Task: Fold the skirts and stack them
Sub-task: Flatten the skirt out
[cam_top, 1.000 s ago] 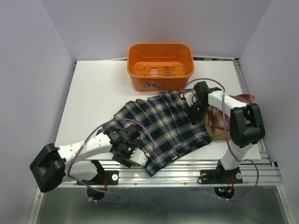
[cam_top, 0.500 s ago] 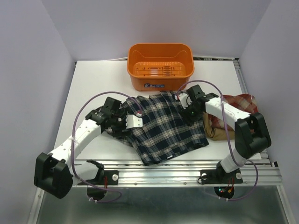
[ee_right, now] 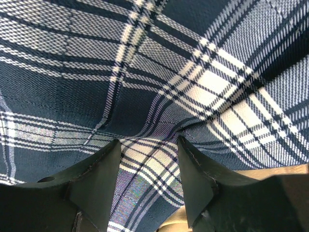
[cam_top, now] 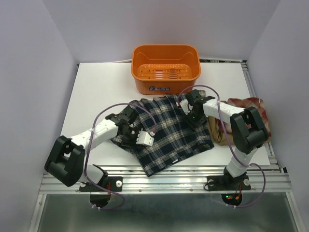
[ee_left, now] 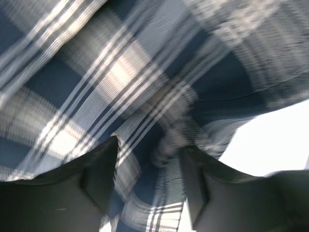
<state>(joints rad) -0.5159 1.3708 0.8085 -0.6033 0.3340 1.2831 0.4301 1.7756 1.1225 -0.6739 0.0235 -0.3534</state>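
Observation:
The navy-green-white plaid skirt (cam_top: 169,128) lies in the middle of the table, its left part doubled over. My left gripper (cam_top: 136,140) is at its left fold; in the left wrist view this gripper (ee_left: 149,154) is half open around a bunch of the plaid cloth (ee_left: 120,72). My right gripper (cam_top: 193,117) is at the skirt's upper right edge; in the right wrist view it (ee_right: 149,145) is half open over the plaid cloth (ee_right: 145,72). The tan skirt (cam_top: 217,131) lies under the plaid's right edge and shows in the right wrist view (ee_right: 275,173). The red-and-white plaid skirt (cam_top: 248,104) lies crumpled at the far right.
An orange plastic basket (cam_top: 166,77) stands at the back centre, just behind the plaid skirt. The white table (cam_top: 101,92) shows bare at the left and back. A metal rail (cam_top: 169,181) runs along the near edge.
My left gripper lifted the skirt's lower-left part up and over toward the middle, then came back down a little to the right. The right gripper barely moved. The skirt is now narrower.

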